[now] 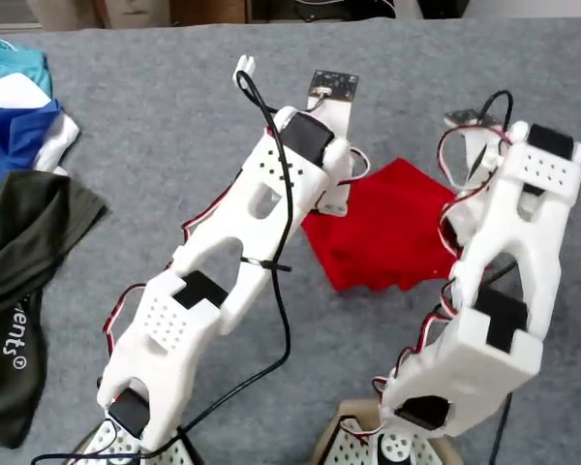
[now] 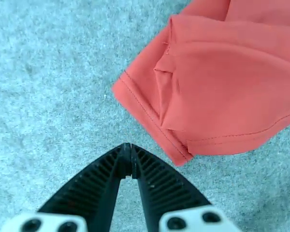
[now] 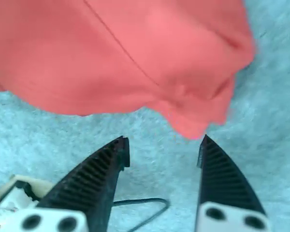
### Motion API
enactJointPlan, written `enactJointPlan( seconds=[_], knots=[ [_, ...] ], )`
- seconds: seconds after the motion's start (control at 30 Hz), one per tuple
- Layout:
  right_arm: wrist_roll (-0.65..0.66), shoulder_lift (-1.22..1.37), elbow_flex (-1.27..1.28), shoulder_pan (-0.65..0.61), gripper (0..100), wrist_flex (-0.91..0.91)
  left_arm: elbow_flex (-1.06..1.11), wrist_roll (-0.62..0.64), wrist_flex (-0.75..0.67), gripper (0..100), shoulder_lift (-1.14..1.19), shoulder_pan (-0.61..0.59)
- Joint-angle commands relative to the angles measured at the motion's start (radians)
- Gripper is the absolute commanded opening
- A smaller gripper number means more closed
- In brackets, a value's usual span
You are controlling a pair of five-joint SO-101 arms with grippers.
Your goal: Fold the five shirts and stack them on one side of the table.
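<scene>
Desk: your grey felt-covered desk point(image 1: 155, 126) carries everything.
Shirt heap: teal, white, blue and dark olive cloth shirts point(image 1: 19, 242) lie loosely piled at the desk's left edge, well apart from both arms.
Red shirt: the folded red cloth shirt point(image 1: 387, 232) lies flat mid-desk, between your two arms.
Right gripper point(image 3: 164, 141): partly open, holding nothing; the shirt's edge lies just ahead of it.
Left gripper point(image 2: 128, 159): tips pressed together, holding nothing; the shirt's hemmed corner lies just beside it.

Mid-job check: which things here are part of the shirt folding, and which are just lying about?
Job: red shirt; dark shirt; blue shirt; white shirt; teal shirt.
Lying about: black cable, trailing onto the grey table.
</scene>
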Motion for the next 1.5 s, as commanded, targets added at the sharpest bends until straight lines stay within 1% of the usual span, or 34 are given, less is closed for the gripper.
enactJointPlan(
  seconds=[0.0, 0.07, 0.17, 0.23, 0.3, 0.63, 0.73, 0.9, 0.93, 1.07, 1.27, 1.47],
  knots=[
    [-0.064, -0.077, 0.179, -0.044, 24.1, -0.141, -0.005, -0.008, 0.011, 2, -0.018, -0.02],
    [-0.101, -0.084, 0.24, -0.076, 21.8, -0.199, -0.005, -0.008, 0.011, 2, -0.018, -0.025],
    [-0.167, -0.087, 0.262, -0.107, 14.3, -0.242, -0.005, -0.008, 0.011, 2, -0.018, -0.029],
    [-0.201, -0.079, 0.259, -0.111, 9.5, -0.258, -0.005, -0.008, 0.011, 2, -0.018, -0.035],
    [-0.224, -0.077, 0.268, -0.111, 6.9, -0.292, -0.005, -0.008, 0.011, 2, -0.018, -0.041],
    [-0.227, 0.028, 0.266, -0.104, 6.9, -0.327, -0.005, -0.011, 0.011, 2, -0.016, -0.08],
    [-0.227, 0.019, 0.266, -0.104, 3.3, -0.324, -0.005, -0.012, 0.011, 2, -0.016, -0.087],
    [-0.226, -0.045, 0.257, -0.107, 2.7, -0.288, -0.005, -0.012, 0.011, 2, -0.015, -0.091],
    [-0.226, -0.064, 0.245, -0.108, 1.0, -0.269, -0.005, -0.012, 0.011, 2, -0.016, -0.091],
    [-0.224, -0.139, 0.15, -0.104, 0.4, -0.186, -0.005, -0.012, 0.011, 2, -0.016, -0.091],
    [-0.226, -0.202, -0.076, -0.11, 0.4, -0.077, -0.006, -0.011, 0.011, 2, -0.028, -0.089],
    [-0.226, -0.214, -0.366, -0.108, 0.4, 0.015, 0.043, -0.008, 0.011, 2, -0.185, -0.08]
  ],
)
